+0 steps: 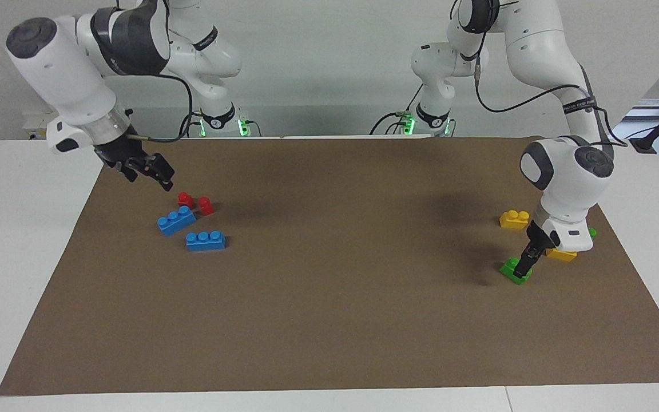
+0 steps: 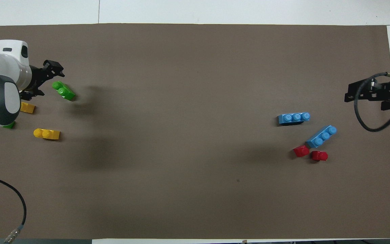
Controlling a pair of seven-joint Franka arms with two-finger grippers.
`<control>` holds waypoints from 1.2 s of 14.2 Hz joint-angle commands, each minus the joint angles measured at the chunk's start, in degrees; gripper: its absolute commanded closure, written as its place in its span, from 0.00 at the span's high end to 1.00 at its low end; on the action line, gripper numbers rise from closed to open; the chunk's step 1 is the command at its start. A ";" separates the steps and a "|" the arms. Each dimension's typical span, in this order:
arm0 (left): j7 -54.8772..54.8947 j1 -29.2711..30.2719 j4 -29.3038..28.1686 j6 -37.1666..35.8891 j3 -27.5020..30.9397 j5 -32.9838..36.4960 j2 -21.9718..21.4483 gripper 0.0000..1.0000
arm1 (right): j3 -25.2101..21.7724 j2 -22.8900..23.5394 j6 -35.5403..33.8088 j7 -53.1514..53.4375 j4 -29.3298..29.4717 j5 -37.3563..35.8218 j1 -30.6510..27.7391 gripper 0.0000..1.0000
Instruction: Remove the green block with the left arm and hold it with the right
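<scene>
Brown paper covers the table (image 1: 329, 320). At frame right, left tool (image 1: 523, 264) hovers near the green block (image 1: 513, 270), fingers seemingly apart; right tool (image 1: 149, 169), upper left, gap unreadable.

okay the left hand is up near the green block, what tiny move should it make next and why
Probably keep drawing the left hand away, open and empty, leaving the green block. In the facing view its tips hover near the block's edge, and from overhead the block lies just beside the fingers, loose on the brown mat. The right hand is high up, off to the side of the red blocks.
</scene>
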 commanded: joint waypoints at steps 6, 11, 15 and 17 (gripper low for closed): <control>22.13 0.65 2.75 -18.95 -0.62 0.19 -13.82 1.00 | 0.25 2.35 3.31 -1.96 1.04 -1.35 -0.69 1.00; 33.05 0.65 8.22 -32.51 -0.62 0.27 -15.84 1.00 | 0.17 2.18 1.39 -1.96 0.95 -1.44 -0.78 1.00; 33.23 0.03 7.07 -32.69 -0.79 0.27 -16.64 1.00 | 0.08 2.18 1.48 -1.87 0.87 -1.53 -0.78 1.00; 33.14 0.12 7.07 -32.69 -0.71 0.19 -16.64 1.00 | 0.08 2.09 0.87 -1.96 0.69 -1.53 -0.78 1.00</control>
